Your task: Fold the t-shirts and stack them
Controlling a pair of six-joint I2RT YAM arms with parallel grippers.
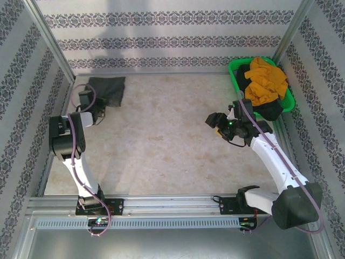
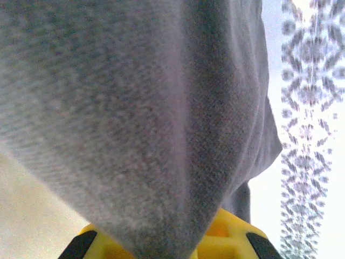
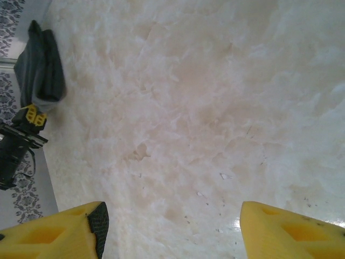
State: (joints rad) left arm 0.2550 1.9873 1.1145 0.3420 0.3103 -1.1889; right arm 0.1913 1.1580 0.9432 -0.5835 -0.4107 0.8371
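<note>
Left gripper [image 1: 101,111] clamped on charcoal t-shirt [image 1: 108,89], well left of green basket [image 1: 235,72]; right gripper [image 1: 215,122] jaws wide, near basket; mustard t-shirt [image 1: 265,81] in basket atop dark t-shirt [image 1: 271,111]

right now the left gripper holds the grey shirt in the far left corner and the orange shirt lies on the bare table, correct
One slip: the orange shirt lies in the green basket at the far right, not on the bare table, as the top view shows. The left gripper does hold the grey shirt in the far left corner.
</note>
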